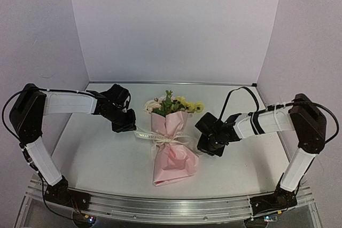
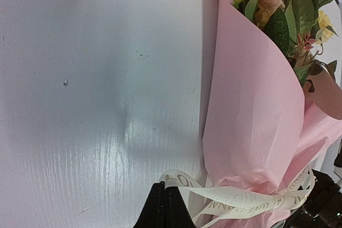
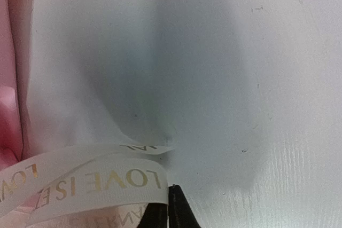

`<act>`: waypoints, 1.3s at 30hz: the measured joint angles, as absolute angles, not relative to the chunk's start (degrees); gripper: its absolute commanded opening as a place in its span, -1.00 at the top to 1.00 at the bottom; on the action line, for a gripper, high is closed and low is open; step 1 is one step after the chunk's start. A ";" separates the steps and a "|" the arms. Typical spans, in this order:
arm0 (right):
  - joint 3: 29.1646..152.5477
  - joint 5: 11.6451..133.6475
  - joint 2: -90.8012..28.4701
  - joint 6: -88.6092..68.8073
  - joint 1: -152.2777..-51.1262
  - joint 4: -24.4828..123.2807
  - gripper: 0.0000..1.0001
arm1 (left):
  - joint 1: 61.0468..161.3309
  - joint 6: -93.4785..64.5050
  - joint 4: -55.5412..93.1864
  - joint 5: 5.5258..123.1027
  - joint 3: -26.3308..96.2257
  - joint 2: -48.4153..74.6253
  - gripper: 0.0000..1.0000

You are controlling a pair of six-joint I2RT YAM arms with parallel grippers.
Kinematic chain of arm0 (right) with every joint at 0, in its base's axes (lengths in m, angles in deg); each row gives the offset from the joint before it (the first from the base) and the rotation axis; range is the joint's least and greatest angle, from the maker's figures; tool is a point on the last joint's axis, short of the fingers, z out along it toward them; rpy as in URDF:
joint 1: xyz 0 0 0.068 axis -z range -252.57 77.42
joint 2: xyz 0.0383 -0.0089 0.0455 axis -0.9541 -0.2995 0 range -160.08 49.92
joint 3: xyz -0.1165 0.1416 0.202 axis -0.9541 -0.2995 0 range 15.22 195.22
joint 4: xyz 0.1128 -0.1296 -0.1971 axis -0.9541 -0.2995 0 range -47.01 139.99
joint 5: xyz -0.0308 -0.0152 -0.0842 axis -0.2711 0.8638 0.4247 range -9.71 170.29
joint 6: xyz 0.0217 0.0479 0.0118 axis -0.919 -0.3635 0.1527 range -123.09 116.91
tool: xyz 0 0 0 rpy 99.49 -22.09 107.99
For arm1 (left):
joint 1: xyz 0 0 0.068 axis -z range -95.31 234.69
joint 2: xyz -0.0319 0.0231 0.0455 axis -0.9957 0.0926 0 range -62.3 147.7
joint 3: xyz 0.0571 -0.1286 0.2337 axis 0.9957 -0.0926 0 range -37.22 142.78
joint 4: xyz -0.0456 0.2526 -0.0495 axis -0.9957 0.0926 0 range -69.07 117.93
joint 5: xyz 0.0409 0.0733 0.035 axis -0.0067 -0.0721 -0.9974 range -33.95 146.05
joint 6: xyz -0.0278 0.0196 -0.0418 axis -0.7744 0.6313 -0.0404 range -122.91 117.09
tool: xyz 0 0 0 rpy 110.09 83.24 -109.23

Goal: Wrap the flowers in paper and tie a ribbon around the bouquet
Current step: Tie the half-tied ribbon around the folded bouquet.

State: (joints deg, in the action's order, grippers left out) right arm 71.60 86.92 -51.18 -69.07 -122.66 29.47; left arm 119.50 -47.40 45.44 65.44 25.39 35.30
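Bouquet [image 1: 172, 142] is lying 12-to-6, blooms [image 1: 173, 104] at 12; ribbon [image 1: 160, 137] tails are reaching 9 and 3 toward left gripper [image 2: 166, 191] and right gripper [image 3: 169, 198], both closed, hold on ribbon unclear.

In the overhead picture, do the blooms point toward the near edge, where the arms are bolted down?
No, the flowers stick out of the far end of the paper, pointing away from that edge.

white arm links [image 1: 64, 101], black joints [image 1: 26, 111], black cables [image 1: 235, 93]
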 measured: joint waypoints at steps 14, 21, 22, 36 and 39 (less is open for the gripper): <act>71.99 94.01 -50.50 -66.05 -122.66 23.46 1.00 | 119.50 -47.40 45.44 65.41 25.37 35.30 1.00; 72.77 95.82 -49.70 -64.69 -122.77 21.59 1.00 | 119.50 -47.38 45.44 65.42 25.37 35.30 1.00; 72.85 95.92 -49.70 -64.49 -122.77 21.52 1.00 | 119.50 -47.38 45.44 65.42 25.37 35.30 1.00; 72.89 96.68 -48.95 -63.26 -122.91 20.52 1.00 | 118.82 -47.37 45.11 65.39 23.09 34.62 1.00; 72.88 97.06 -48.95 -63.16 -123.02 20.35 1.00 | 118.58 -47.35 45.02 65.37 22.68 34.16 1.00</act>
